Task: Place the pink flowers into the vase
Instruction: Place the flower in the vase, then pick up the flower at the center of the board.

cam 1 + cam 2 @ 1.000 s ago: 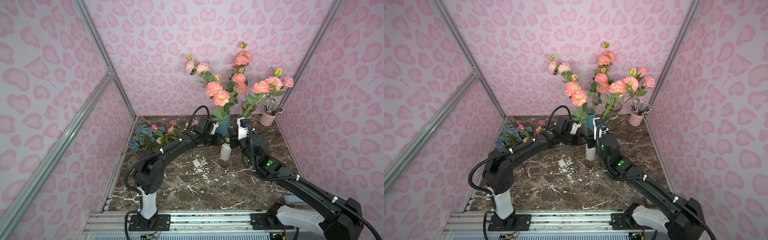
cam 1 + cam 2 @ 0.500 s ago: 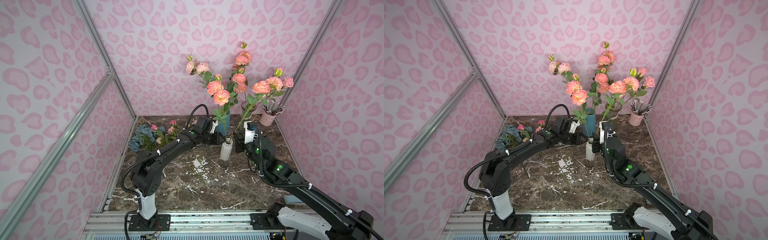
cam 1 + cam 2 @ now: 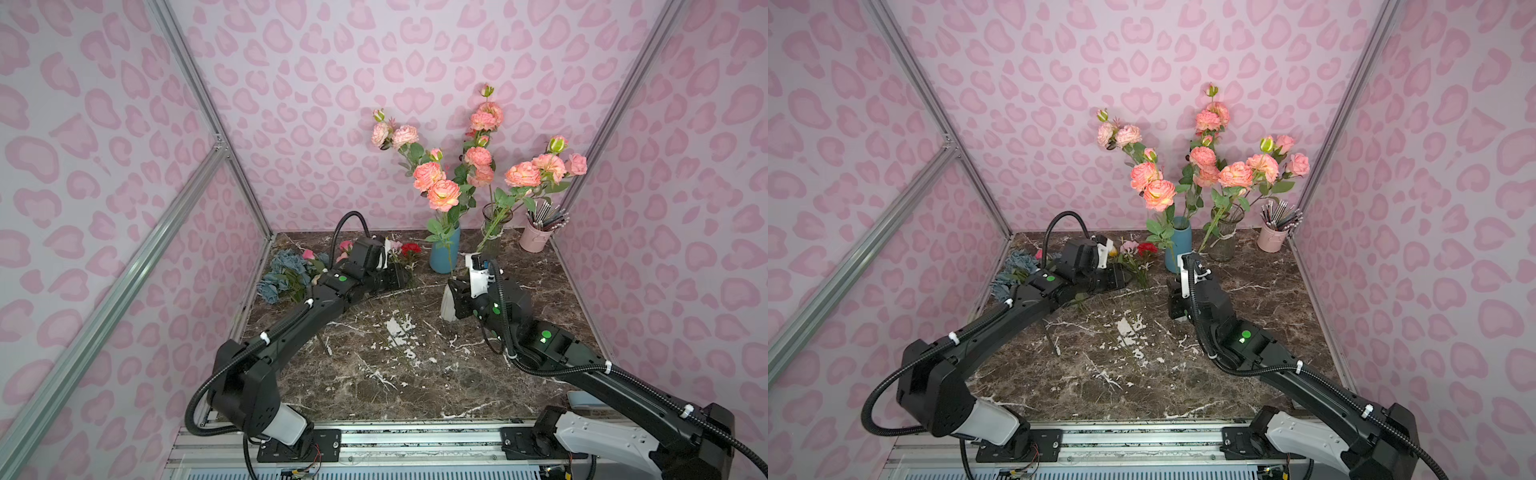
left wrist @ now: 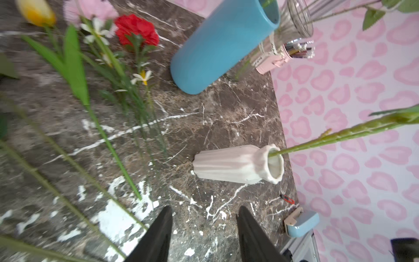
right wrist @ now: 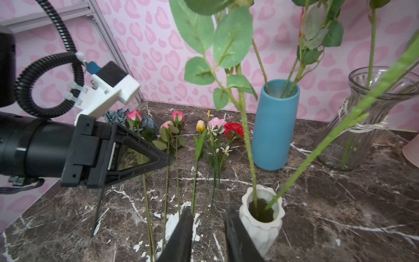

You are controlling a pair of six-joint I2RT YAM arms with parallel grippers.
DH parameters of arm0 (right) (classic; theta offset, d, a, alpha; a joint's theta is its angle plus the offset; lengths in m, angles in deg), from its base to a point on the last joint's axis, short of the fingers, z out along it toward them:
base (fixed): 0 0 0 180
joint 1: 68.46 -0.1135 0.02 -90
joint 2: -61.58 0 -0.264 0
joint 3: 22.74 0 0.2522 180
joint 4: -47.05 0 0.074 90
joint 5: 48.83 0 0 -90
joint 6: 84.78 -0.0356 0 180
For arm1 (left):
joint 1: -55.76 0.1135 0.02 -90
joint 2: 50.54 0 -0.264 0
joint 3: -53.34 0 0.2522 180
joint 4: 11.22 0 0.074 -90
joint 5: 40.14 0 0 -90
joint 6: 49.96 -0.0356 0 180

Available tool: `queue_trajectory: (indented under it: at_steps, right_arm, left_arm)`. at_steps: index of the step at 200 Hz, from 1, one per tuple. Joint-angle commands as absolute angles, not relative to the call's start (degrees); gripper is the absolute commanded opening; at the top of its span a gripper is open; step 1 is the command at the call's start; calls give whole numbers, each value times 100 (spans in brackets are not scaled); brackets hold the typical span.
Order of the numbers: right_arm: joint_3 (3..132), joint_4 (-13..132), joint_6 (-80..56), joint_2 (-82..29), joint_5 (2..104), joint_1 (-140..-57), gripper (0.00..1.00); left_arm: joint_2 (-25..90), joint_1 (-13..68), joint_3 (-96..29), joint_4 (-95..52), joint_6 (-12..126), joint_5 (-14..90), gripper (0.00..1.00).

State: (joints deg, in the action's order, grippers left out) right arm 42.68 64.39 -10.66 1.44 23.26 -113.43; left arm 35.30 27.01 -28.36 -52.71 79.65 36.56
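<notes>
Ribbed white ceramic vase (image 5: 260,217) stands on veined brown marble (image 5: 340,204), with two knobbly stems of pink flowers (image 5: 248,145) leaning from its scalloped mouth. Right gripper (image 5: 209,211) sits just beside it, jaws slightly parted and empty. Left gripper (image 4: 204,207) is half open, holding nothing.

The light in here is bright, even and soft, falling from overhead. In both top views the worktop (image 3: 374,382) carries barely any shadow under the arms and only a dull sheen. Those views are sharp, though a wide lens splays the walls outward. In the left wrist view the yellow tulip (image 4: 36,12) and the stems near it smear into blur, and the blue vase (image 4: 217,45) stretches aslant. In the right wrist view the near green stem (image 5: 340,126) goes soft toward the edge.
</notes>
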Motion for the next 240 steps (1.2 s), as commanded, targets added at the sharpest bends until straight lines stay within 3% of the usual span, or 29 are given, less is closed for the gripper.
queue_trajectory:
  at_steps: [1,47,94,194,240]
  right_arm:
    - [4204,6407,-1376,129,2242,-11473,27]
    - [3822,6424,-1661,326,2296,-11537,26]
    - [3624,6640,-1676,722,2230,-11501,26]
    - [3511,7056,-1907,1040,2591,-10925,26]
    - [3449,7217,-1948,1173,2856,-10567,26]
  left_arm:
    - [3066,2979,-2550,-5507,8314,4536,50]
    - [1907,3743,-1658,-5875,8916,5374,51]
    - [1658,4207,-1600,-5986,8934,5320,51]
    - [3329,3787,-2190,-5833,9175,5719,48]
    - [4204,3686,-2354,-5534,9423,5654,42]
